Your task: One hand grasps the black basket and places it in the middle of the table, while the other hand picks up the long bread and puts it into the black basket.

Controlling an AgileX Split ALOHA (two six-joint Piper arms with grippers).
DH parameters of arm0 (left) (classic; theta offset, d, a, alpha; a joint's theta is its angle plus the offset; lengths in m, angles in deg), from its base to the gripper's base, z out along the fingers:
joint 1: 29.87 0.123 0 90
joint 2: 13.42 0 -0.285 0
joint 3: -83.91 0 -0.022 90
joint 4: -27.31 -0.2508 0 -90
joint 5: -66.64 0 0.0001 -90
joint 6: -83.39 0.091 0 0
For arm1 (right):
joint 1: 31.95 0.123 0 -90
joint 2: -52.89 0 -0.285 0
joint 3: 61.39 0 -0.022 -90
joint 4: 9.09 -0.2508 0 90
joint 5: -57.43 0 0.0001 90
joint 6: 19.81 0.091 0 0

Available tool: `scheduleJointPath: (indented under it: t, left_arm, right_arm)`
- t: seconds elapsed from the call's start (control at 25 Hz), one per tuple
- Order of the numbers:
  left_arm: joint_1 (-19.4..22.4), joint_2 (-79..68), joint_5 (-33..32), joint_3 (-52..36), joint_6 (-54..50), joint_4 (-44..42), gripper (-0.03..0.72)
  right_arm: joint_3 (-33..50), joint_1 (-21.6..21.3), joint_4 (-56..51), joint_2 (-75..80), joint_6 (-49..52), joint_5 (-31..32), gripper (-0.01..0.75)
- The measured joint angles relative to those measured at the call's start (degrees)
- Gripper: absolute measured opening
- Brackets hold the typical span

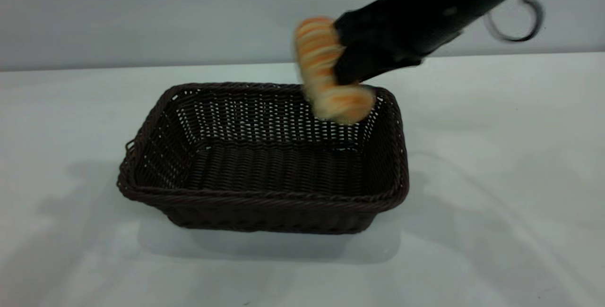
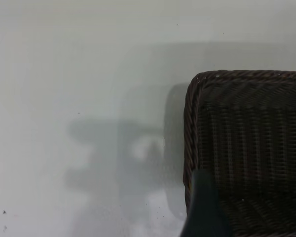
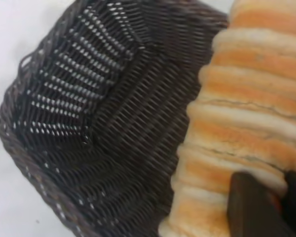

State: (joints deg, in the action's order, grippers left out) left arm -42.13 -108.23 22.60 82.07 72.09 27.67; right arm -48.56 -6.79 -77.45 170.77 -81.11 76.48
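Bread: oblong, striped cream and orange, long axis near upright with a slight tilt, lower end pointing down into the basket, upper end above the rim. Held in the air over the basket's far right corner, not touching the floor of it.

Basket: dark woven, rectangular, sitting mid-desk, long side across the exterior view.

Right hand: clamped on the bread's side, its arm slanting down from upper right.

Left hand: only a dark tip shows beside a basket corner; whether open or clenched cannot be told.
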Motion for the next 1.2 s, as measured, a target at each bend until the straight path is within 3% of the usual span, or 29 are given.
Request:
scheduleJointPath:
  t: [0.24, 0.36, 0.6, 0.8, 0.92, 1.04, 1.2]
  left_arm:
    - [0.0, 0.0, -1.27, 0.0, 0.0, -0.36, 0.568]
    - [0.0, 0.0, -3.48, 0.0, 0.0, -2.59, 0.568]
    - [0.0, 1.93, -12.01, -0.04, -0.18, -10.52, 0.568]
    - [0.0, 8.6, -18.43, -0.04, -0.17, -15.85, 0.568]
    - [0.0, 13.66, -22.16, -0.04, -0.13, -19.49, 0.568]
    - [0.0, 19.14, -22.52, -0.12, -0.13, -20.72, 0.568]
    - [0.0, 27.3, -22.52, -4.05, -0.13, -20.24, 0.568]
  right_arm:
    - [-1.56, 0.64, -0.53, 1.51, -0.39, 0.12, 0.348]
    - [-1.56, 0.12, 4.86, -0.59, 1.61, 2.96, 0.403]
    - [-1.56, -5.0, 31.49, -9.43, 26.95, 12.29, 0.404]
    - [-1.56, -7.24, 62.2, -18.93, 54.12, 26.13, 0.384]
    - [-1.56, -7.35, 76.3, -25.65, 64.74, 34.6, 0.383]
    - [-1.56, -7.35, 82.48, -32.85, 69.43, 41.49, 0.383]
    - [-0.78, -7.35, 83.15, -42.96, 69.91, 47.05, 0.38]
